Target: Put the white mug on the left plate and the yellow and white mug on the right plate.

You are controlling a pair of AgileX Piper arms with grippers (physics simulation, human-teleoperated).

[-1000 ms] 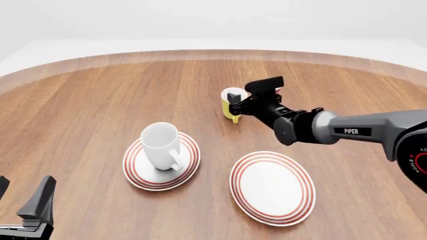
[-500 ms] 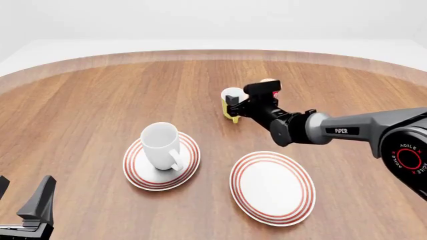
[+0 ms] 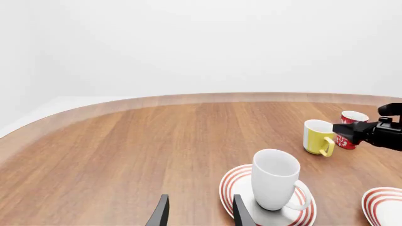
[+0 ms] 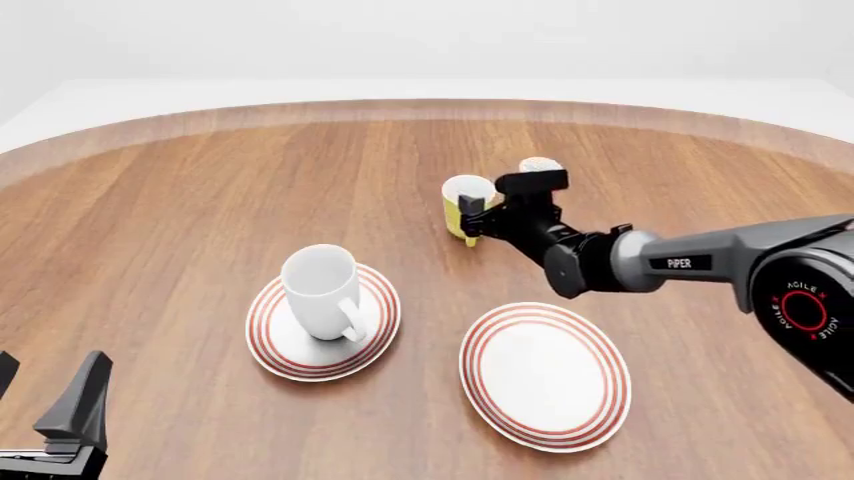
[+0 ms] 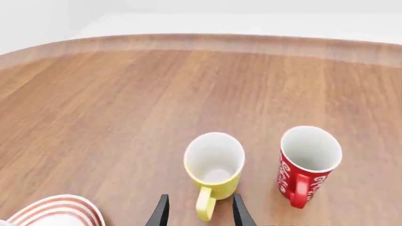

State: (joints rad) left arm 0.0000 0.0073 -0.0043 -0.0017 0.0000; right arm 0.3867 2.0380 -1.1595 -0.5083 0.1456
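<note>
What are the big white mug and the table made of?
The white mug looks like glazed ceramic: plain, smooth, thick-walled, with soft shading. The table looks like matte wood, with brown plank-like grain streaks. Both are simulator renders, so this is appearance only.

Right tool point(image 4: 483, 213) open, arm outstretched; left tool point(image 4: 47, 405) parked, open

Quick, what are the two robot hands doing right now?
Left gripper: open, holding nothing.
Right gripper: open, its fingers either side of the yellow and white mug's handle.

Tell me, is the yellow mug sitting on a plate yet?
No, the yellow mug stands on bare table, beyond both plates.
</note>
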